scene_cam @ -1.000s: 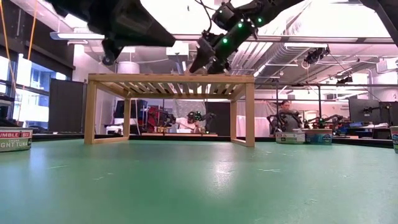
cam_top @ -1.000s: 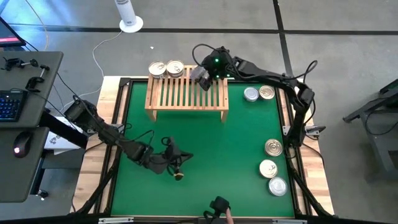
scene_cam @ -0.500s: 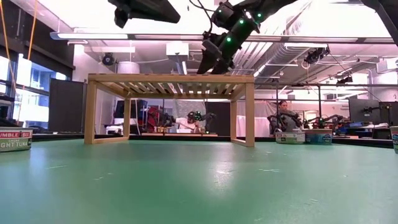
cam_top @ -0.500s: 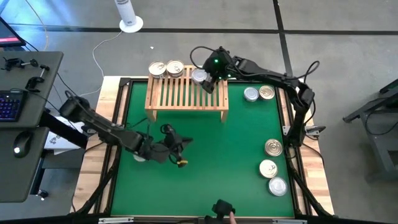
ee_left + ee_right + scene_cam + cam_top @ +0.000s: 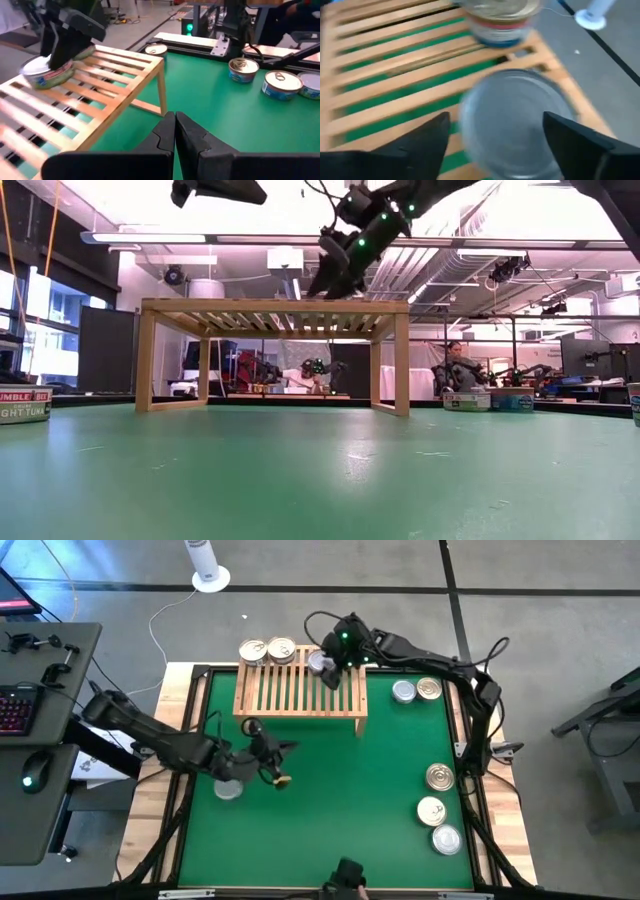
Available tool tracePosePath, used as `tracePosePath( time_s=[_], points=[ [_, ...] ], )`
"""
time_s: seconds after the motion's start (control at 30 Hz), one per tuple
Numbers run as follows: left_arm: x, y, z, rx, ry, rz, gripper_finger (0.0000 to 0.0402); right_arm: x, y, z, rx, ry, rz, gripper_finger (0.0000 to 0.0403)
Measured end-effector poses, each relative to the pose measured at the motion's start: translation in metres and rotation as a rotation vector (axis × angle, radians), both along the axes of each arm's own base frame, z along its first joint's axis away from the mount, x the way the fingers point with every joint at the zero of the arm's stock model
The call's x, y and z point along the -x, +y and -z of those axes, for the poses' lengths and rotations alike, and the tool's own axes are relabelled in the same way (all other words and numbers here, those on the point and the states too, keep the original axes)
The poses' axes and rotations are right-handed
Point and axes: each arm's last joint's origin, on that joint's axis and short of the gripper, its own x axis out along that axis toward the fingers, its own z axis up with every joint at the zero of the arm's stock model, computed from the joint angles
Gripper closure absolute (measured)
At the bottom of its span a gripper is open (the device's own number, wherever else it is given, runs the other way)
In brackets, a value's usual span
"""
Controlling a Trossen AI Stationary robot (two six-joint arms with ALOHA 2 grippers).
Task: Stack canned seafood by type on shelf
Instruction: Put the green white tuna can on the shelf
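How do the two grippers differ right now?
The left gripper is shut and empty over the green mat; the right gripper stands open around a silver tin. The left is in front of the shelf, the right over its top. Both are dark two-finger grippers.

Shelf (image 5: 300, 692): light wood, slatted, at the mat's far edge. Tins: three on shelf (image 5: 268, 651), two far right (image 5: 416, 691), three near right (image 5: 438, 808), one left (image 5: 229, 789).

arms: two, dark, jointed, thin black cables looped alongside
right arm (image 5: 440, 668): green indicator light seen near the wrist
left arm (image 5: 160, 740): black housing, matte
left gripper fingers (image 5: 165, 135): black, angular, smooth-faced
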Motion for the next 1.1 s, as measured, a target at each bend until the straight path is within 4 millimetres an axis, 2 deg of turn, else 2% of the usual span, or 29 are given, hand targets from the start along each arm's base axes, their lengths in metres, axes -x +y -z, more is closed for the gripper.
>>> tracePosePath(
  time_s=[0.23,0.4,0.53,1.1],
  points=[
    [0.022,-0.013,-0.004,-0.025,-0.01,-0.053,0.0401,0.001,-0.021,0.013,-0.032,-0.01,0.063,0.0225],
    [0.026,-0.021,-0.003,-0.03,-0.018,-0.039,0.0402,0.005,-0.03,0.013,-0.04,-0.034,0.103,0.0275],
    [0.027,-0.022,-0.002,-0.035,-0.017,-0.044,0.0401,0.008,-0.036,0.012,-0.052,-0.049,0.135,0.0286],
    [0.027,-0.021,-0.002,-0.031,-0.017,-0.047,0.0401,0.01,-0.043,0.011,0.008,-0.051,0.206,0.0286]
  ],
)
